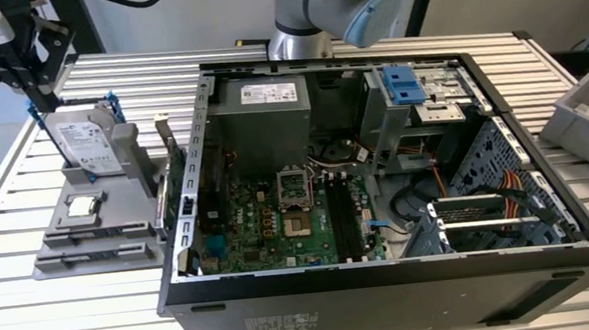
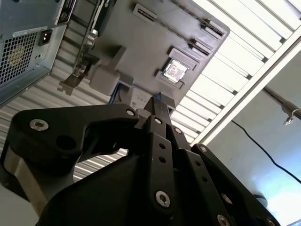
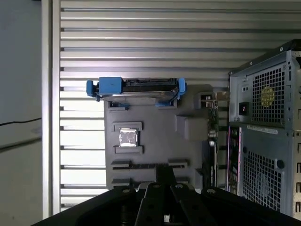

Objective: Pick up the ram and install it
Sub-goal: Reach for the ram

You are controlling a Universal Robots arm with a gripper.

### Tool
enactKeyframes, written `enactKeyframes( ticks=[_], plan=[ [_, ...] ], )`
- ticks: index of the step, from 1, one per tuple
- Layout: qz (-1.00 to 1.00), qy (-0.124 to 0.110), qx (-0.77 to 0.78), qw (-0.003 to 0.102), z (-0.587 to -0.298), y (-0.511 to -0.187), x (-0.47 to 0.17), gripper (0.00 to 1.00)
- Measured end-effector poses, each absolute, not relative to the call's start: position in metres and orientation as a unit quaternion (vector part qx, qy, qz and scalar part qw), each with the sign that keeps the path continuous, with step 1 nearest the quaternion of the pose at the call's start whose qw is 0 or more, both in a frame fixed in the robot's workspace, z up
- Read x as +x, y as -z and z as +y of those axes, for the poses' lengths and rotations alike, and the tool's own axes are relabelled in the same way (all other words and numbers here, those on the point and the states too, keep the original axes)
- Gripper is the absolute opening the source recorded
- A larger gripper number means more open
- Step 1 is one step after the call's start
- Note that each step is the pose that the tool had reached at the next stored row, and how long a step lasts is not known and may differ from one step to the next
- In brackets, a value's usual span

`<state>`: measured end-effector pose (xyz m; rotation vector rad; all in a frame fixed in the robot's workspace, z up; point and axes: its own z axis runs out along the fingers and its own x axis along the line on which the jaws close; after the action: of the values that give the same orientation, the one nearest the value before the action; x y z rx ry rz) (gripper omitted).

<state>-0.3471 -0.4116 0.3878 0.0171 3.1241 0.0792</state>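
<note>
A grey holder (image 1: 96, 237) sits on the slatted worktop (image 1: 71, 316), just beside an open computer case (image 1: 394, 293). The gripper (image 3: 164, 170) hangs above the holder. A hard drive (image 1: 89, 144) stands upright at the holder's far end. A green card (image 1: 183, 193) stands on edge between holder and case wall, crowding that gap. Inside the case, black memory slots (image 1: 340, 217) lie open from above, flanked by a metal drive cage (image 1: 474, 225).
</note>
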Motion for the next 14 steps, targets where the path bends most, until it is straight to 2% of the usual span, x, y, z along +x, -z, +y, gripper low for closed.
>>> enactKeyframes(
  ticks=[14],
  plan=[
    [1.000, -0.025, -0.003, 0.008, -0.4191, -0.3865, -0.3492, 0.00]
  ],
)
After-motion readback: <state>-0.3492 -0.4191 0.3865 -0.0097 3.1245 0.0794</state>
